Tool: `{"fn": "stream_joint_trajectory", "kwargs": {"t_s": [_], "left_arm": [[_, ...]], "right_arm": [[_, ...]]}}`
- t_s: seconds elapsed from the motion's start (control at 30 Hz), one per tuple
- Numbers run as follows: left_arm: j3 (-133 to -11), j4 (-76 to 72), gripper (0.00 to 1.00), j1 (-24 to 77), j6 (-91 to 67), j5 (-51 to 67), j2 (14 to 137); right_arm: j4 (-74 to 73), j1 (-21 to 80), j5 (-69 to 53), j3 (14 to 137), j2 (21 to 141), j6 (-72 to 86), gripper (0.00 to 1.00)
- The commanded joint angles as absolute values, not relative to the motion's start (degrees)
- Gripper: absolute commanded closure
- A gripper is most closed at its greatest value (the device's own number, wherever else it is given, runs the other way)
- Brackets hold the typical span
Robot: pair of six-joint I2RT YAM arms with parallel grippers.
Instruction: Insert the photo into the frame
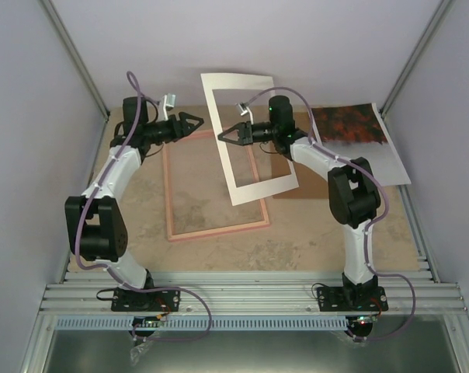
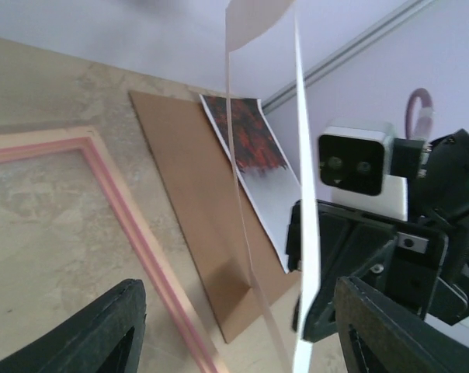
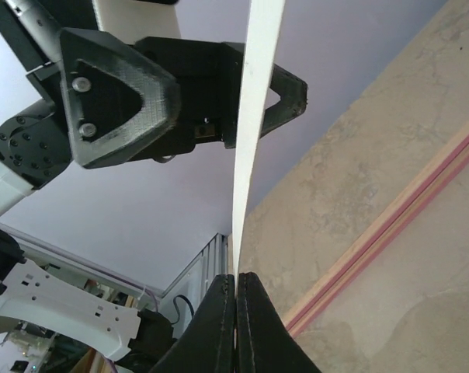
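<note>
Right gripper [image 1: 221, 134] is pressed together on one long edge of a white mat [image 1: 238, 81], a windowed card. It holds that card tilted up off the table [image 1: 297, 241], from the centre toward 12 o'clock. I read this as a hand-over or steadying pose. Left gripper [image 1: 197, 123] faces it from 9 o'clock with its jaws spread, and in the left wrist view the thin card edge runs between the two fingers without clearly touching either (so nothing is gripped on that side, as far as I can judge).

The frame [image 1: 219, 231] lies flat below the card, centre-left, with its opening facing up. The photo [image 1: 349, 124] is in neither gripper. It lies face up at 2 o'clock, beside and apparently partly over the brown backing board [image 2: 188, 202], well apart from the frame. I judge the task's own step as not yet begun.

Several things are hidden or hard to make out. In the overhead view the raised card covers part of the frame's right rail. The right arm hides part of the backing board. I cannot tell whether the frame has glass in it. The left wrist view shows only the tips of its own fingers.
</note>
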State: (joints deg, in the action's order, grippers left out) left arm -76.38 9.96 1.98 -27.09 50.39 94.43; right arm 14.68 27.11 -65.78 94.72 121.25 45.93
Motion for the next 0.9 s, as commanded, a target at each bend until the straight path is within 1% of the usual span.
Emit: {"fn": "stream_joint_trajectory", "kwargs": {"t_s": [0.0,0.3,0.43,0.5,0.63,0.8,0.87], "left_arm": [[-74.50,3.21,0.33,3.80,-30.32,53.36,93.18],[-72.47,-1.48,0.37,8.02,-32.07,52.36,93.62],[-73.04,-2.67,0.43,9.01,-33.39,52.04,94.50],[-73.45,-2.67,0.48,9.42,-33.55,52.12,94.93],[-73.20,-3.87,0.62,9.60,-34.60,52.69,95.57],[-72.91,-4.86,0.76,9.67,-35.50,53.00,96.00],[-73.04,-5.12,0.84,9.67,-35.86,53.14,96.26]], "right_arm": [[16.82,27.57,-64.44,93.86,122.06,45.72,0.99],[17.71,27.95,-65.30,93.26,122.21,46.01,0.99],[17.84,27.95,-65.73,92.77,121.69,46.03,0.99],[18.04,27.95,-65.94,92.51,121.48,46.10,1.00],[18.40,27.95,-66.17,92.14,121.29,46.27,1.00],[19.87,27.99,-66.98,92.19,121.27,46.92,0.99],[20.18,28.16,-67.26,92.10,121.26,46.87,0.98]]}}
